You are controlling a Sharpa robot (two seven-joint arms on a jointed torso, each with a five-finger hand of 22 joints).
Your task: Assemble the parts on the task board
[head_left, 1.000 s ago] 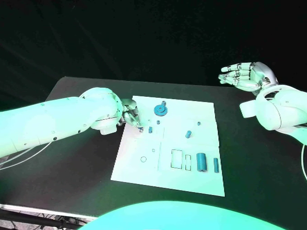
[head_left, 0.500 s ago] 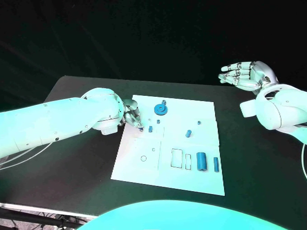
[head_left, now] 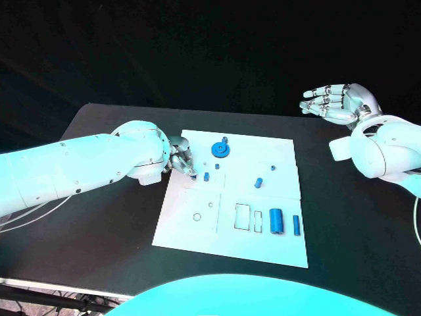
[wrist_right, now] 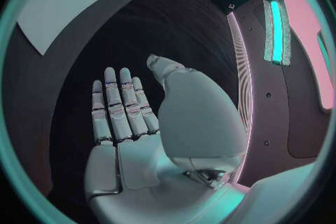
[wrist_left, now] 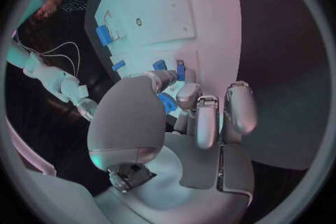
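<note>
While most parts (head_left: pixel 276 221) lie loose on board (head_left: pixel 268 250), early stage; left robot hand (head_left: pixel 180 160) pinches small part (wrist_left: pixel 166 103), right robot hand (head_left: pixel 337 103) spread, holding nothing.

Black tabletop (head_left: pixel 106 217), matte, spanning 3 to 9 o'clock; unlit black backdrop from 10 to 2 o'clock; vertical light strip (wrist_right: pixel 278 22) on a panel
</note>
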